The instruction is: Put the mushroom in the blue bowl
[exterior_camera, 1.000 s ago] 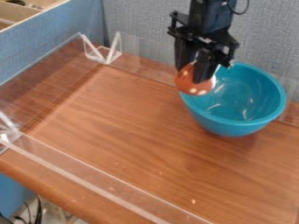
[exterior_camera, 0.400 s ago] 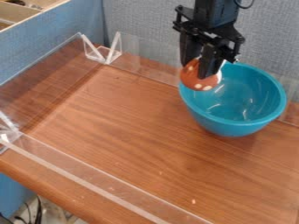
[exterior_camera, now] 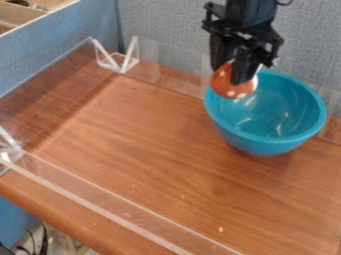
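A glossy teal-blue bowl [exterior_camera: 273, 122] stands on the wooden table at the right. My black gripper [exterior_camera: 240, 74] points straight down over the bowl's left rim. It is shut on the mushroom [exterior_camera: 230, 86], whose reddish-brown cap and cream stem show between and just below the fingers. The mushroom hangs in the air at the bowl's far-left edge, slightly above the rim.
Clear acrylic walls [exterior_camera: 114, 55] border the wooden table [exterior_camera: 134, 149] along the back, left and front edges. A grey-blue partition stands behind. A wooden crate sits at the upper left outside the walls.
The gripper with the mushroom has drifted slightly to the right and up, closer over the bowl. The bowl has not moved.
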